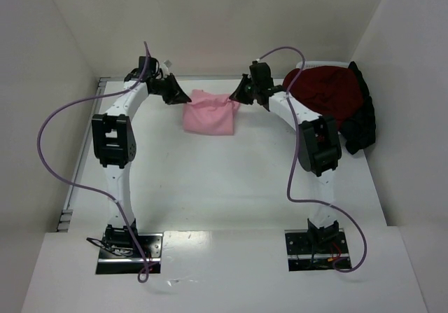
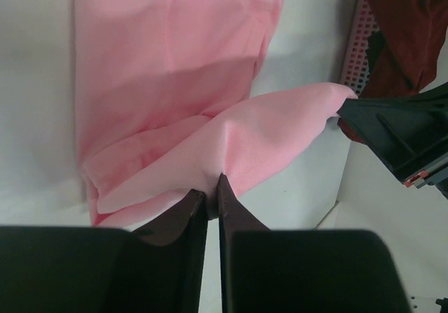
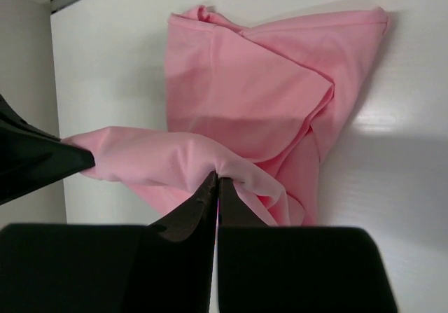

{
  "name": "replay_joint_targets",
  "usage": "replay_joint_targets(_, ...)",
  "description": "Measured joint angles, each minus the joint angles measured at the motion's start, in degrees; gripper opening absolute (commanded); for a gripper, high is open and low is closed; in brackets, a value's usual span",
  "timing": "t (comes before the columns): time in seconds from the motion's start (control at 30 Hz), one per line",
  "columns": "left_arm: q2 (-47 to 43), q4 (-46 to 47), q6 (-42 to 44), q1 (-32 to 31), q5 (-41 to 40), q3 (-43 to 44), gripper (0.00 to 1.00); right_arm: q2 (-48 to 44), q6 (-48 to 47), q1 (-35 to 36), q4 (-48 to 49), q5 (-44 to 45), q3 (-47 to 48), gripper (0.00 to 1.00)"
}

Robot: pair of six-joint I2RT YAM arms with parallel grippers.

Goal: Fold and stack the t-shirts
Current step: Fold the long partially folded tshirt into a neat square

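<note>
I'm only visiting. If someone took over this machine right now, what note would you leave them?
Left fingers: shut on one end of a lifted edge of the pink t-shirt.
Right fingers: shut on the other end.
The pink t-shirt sits far middle of the table, partly folded; dark red t-shirt and black t-shirt heaped far right, unfolded.
Done: nothing stacked. Left: finish this fold, fold the others, stack all.

High rear overview; both wrist views close, facing across one pink t-shirt
</note>
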Motion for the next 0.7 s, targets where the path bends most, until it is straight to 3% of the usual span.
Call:
replay_joint_targets(0.03, 1.2, 0.2, 0.1, 0.1, 0.3, 1.5, 0.27, 1.0, 0.0, -0.1, 0.1, 0.0, 1.4, 0.00)
replay_joint_targets(0.07, 2.4, 0.4, 0.4, 0.1, 0.7, 2.9, 0.47, 2.1, 0.0, -0.4, 0.1, 0.0, 2.8, 0.03)
replay_joint_targets(0.1, 3.6, 0.7, 0.9, 0.2, 1.0, 4.1, 0.57, 3.1, 0.0, -0.6, 0.2, 0.0, 3.9, 0.05)
replay_joint_targets(0.2, 8.0, 1.0, 0.7, 0.3, 1.2, 9.2, 0.77, 6.4, -0.1, -1.4, 0.1, 0.3, 7.1, 0.12)
replay_joint_targets(0.23, 9.8, 0.9, 0.7, 0.5, 1.0, 11.4, 0.84, 7.9, -0.1, -1.8, 0.2, 0.5, 8.3, 0.19)
replay_joint_targets(0.3, 13.9, 0.0, 0.6, 0.6, 0.4, 17.4, 0.90, 10.9, 0.3, -2.5, 0.0, 1.1, 11.3, 0.32)
replay_joint_targets(0.33, 16.0, -0.3, 0.7, 0.6, -0.1, 20.5, 0.92, 12.4, 0.6, -2.8, 0.0, 1.2, 12.8, 0.49)
replay_joint_targets(0.43, 22.6, -3.8, 1.0, 1.0, -1.4, 33.0, 0.97, 16.2, 1.0, -3.9, -0.7, 1.5, 16.9, 0.79)
replay_joint_targets(0.47, 23.8, -4.1, 1.1, 1.2, -1.8, 35.5, 0.97, 17.1, 0.9, -4.2, -1.2, 1.4, 18.0, 0.85)
replay_joint_targets(0.57, 24.0, -6.1, 2.5, 2.1, -3.1, 38.1, 0.98, 18.1, 0.0, -4.7, -3.0, 1.6, 20.3, 0.95)
replay_joint_targets(0.7, 23.6, -8.9, 5.8, 2.8, -5.3, 39.1, 0.98, 18.0, -1.9, -4.8, -4.0, 1.2, 21.2, 0.95)
